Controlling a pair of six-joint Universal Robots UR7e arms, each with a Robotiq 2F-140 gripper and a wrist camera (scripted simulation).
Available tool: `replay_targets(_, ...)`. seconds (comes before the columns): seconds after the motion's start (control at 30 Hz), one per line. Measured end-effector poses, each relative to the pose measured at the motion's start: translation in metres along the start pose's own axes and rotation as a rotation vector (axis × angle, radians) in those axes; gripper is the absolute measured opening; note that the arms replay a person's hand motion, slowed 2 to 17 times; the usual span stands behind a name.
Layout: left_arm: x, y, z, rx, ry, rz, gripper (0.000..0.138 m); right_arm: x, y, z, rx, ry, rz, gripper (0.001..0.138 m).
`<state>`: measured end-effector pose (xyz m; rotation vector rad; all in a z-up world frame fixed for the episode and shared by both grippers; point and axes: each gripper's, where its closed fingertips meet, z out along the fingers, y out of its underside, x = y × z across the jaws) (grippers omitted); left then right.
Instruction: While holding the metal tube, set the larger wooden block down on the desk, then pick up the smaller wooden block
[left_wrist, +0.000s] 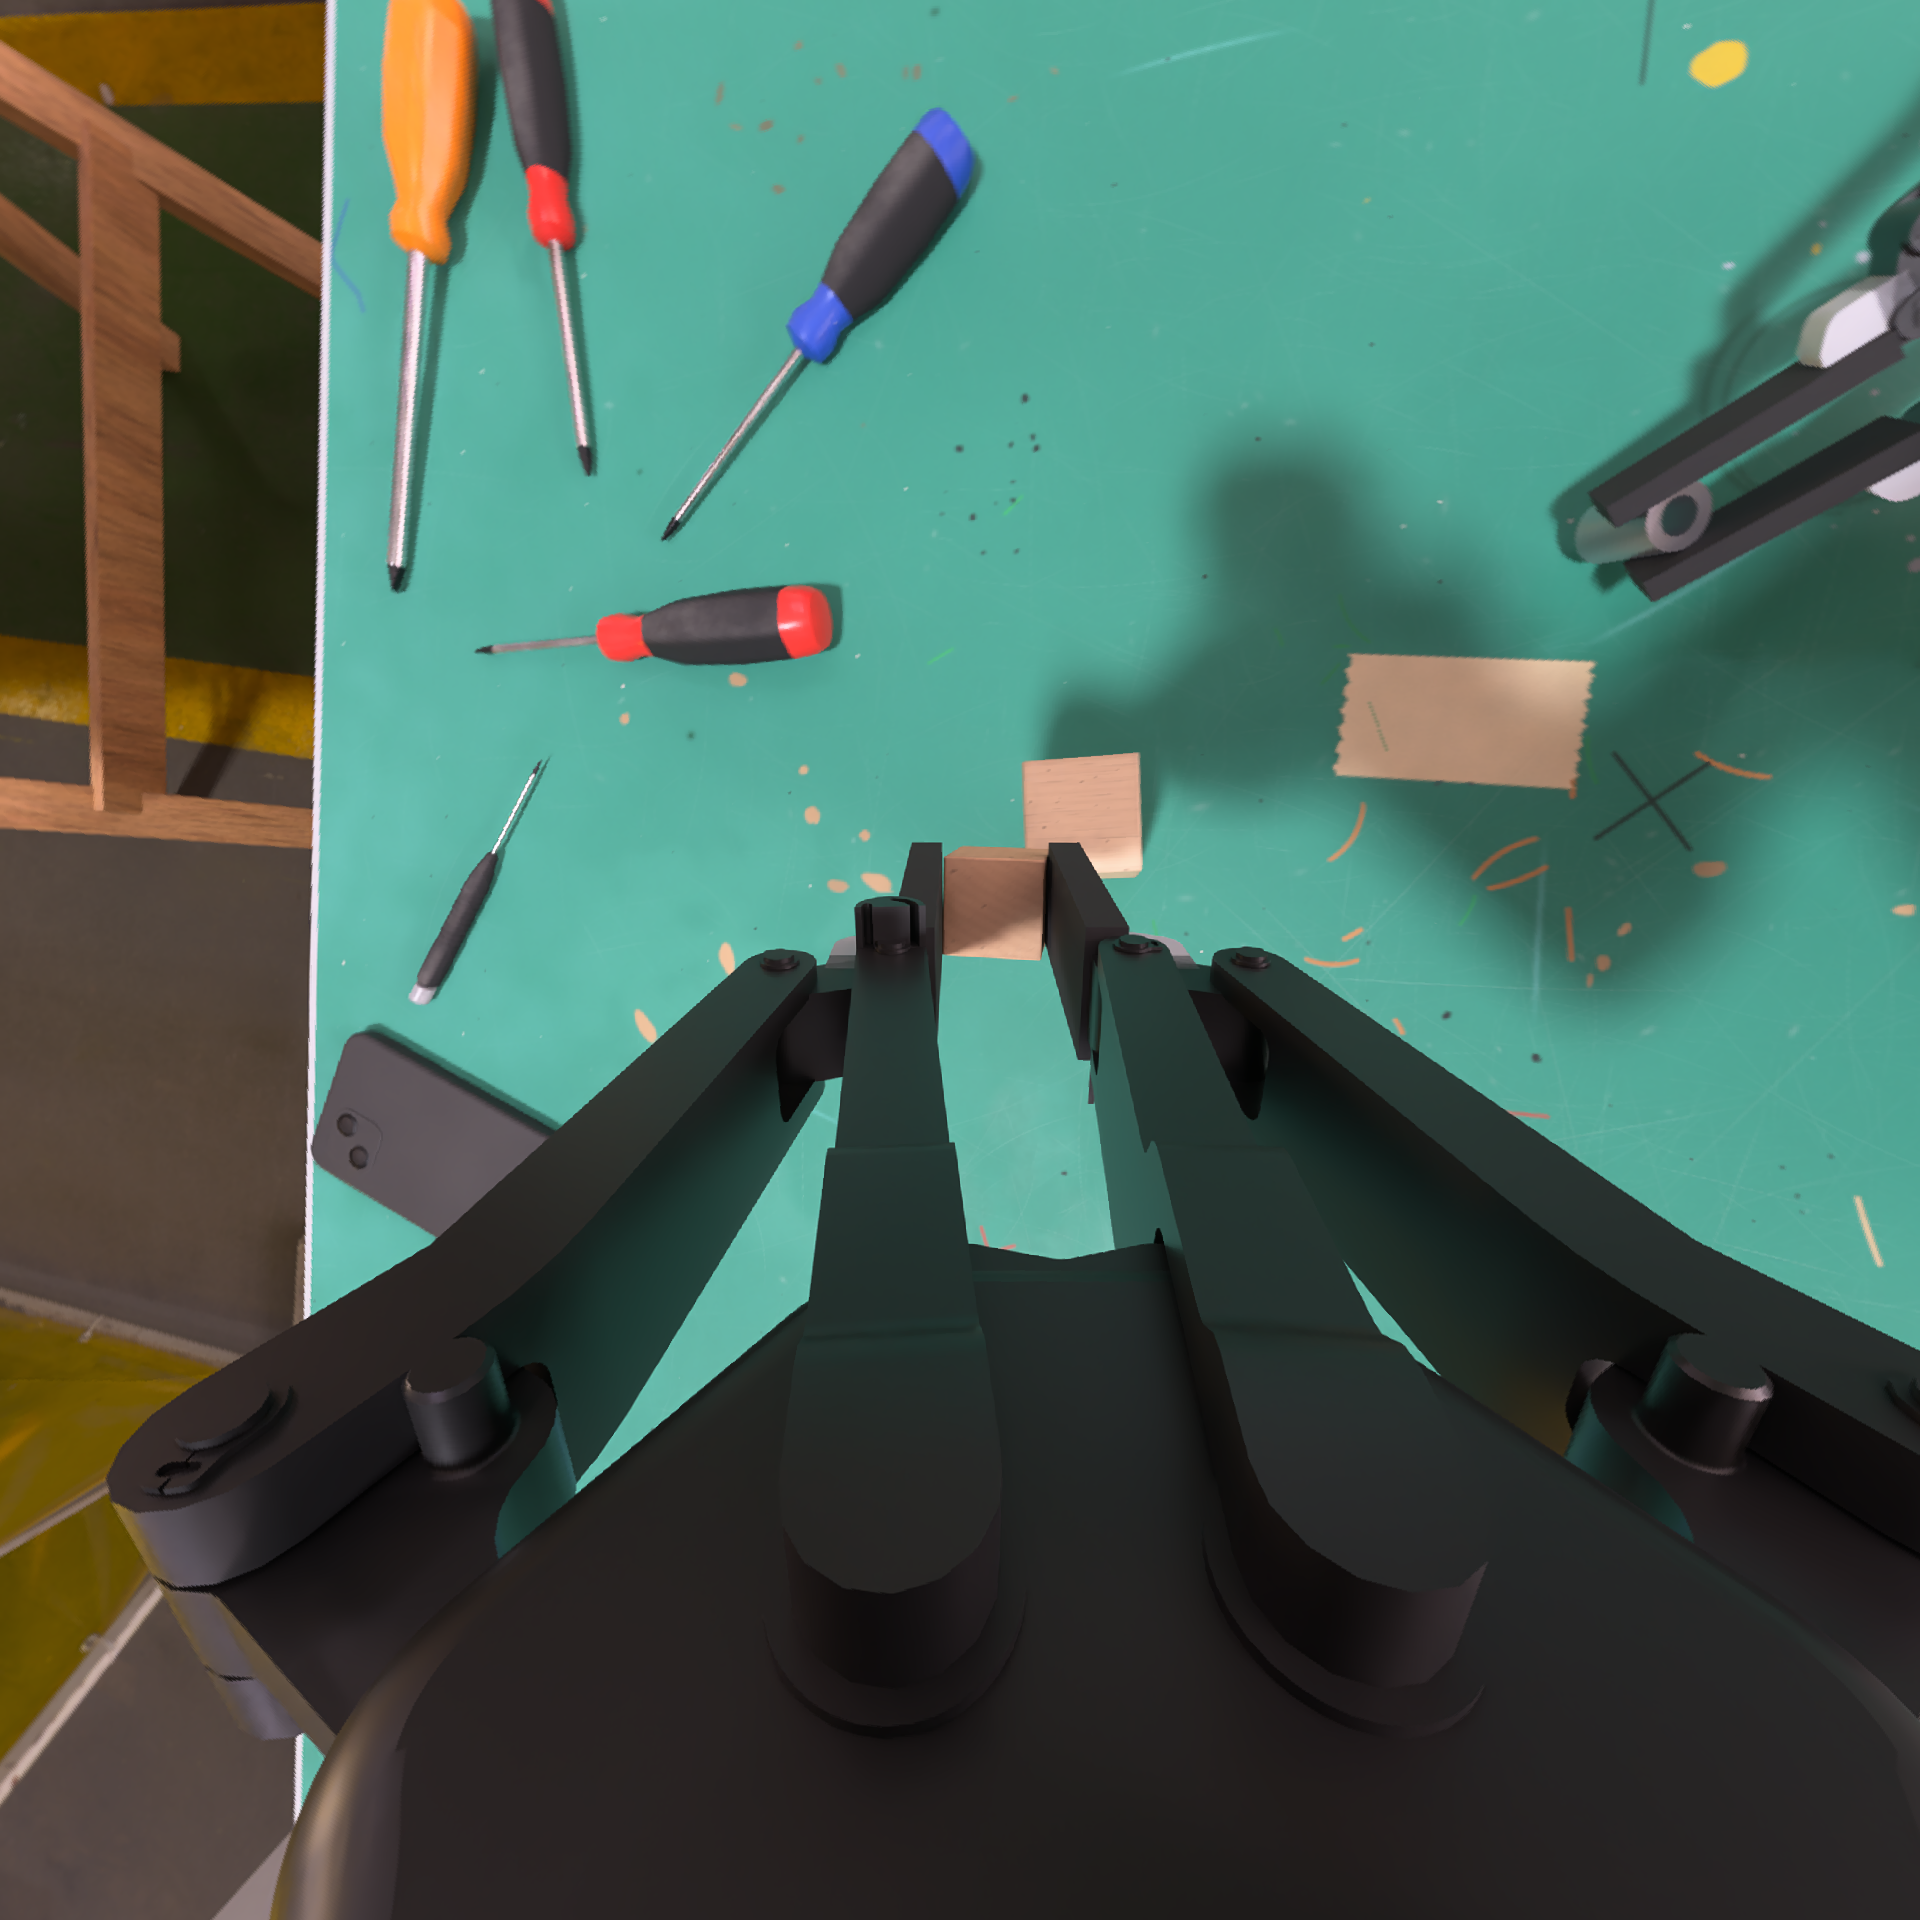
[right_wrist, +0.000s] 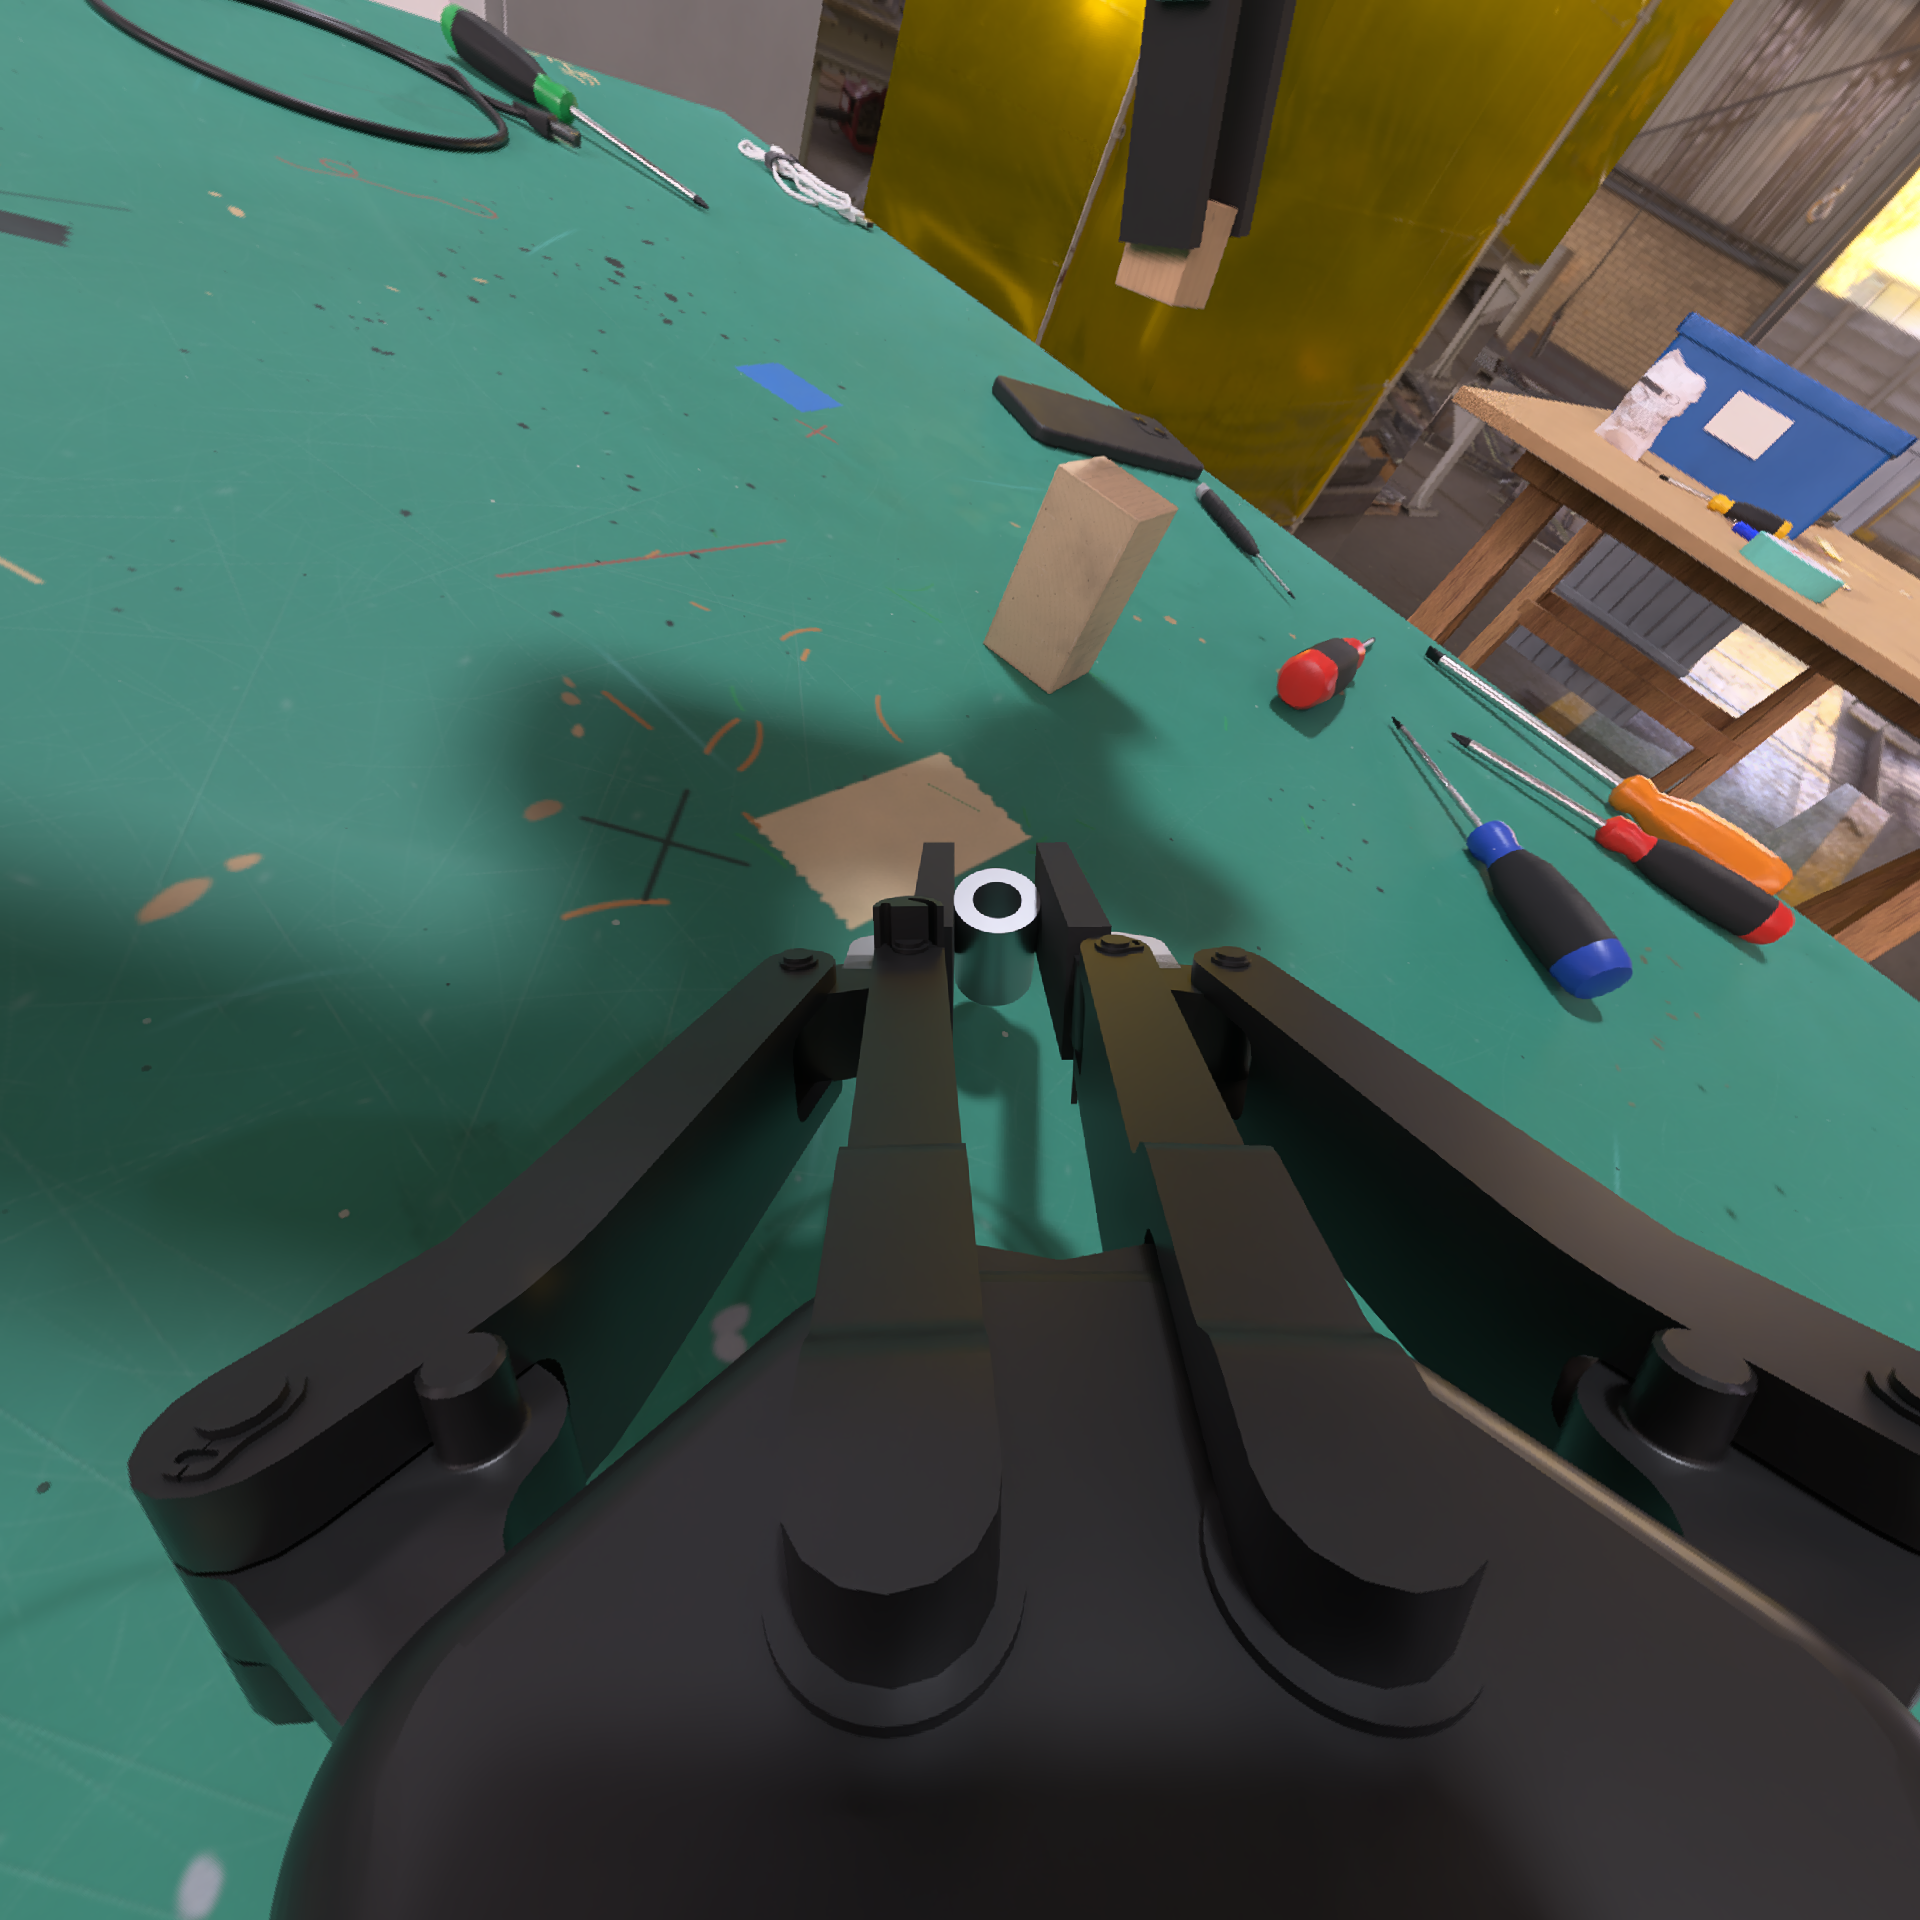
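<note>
Left wrist view: left tool (left_wrist: 995, 883) clamps small block (left_wrist: 992, 902), lifted above big block (left_wrist: 1083, 812), which stands on surface (left_wrist: 1247, 312). Right tool (right_wrist: 995, 883) grips tube (right_wrist: 995, 925). Task looks complete.

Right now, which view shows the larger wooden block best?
The right wrist view: the larger wooden block stands upright on the green mat, whole and unobstructed. The left wrist view looks down on its top face, part hidden behind the left gripper.
</note>
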<state>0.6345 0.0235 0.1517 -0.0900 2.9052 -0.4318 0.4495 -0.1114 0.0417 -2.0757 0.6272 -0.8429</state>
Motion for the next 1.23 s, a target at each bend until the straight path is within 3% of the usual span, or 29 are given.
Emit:
replay_targets(0.37,0.020,-0.015,0.014,-0.057,0.029,0.056,0.027,0.002,-0.001,-0.003,0.007,0.004,0.007,0.021)
replay_targets(0.7,0.023,-0.013,0.032,-0.083,0.074,0.026,0.027,0.001,-0.001,-0.003,0.007,0.003,-0.001,0.021)
replay_targets(1.23,0.029,-0.011,0.041,-0.112,0.101,0.019,0.027,0.000,-0.002,-0.003,0.005,0.000,0.000,0.021)
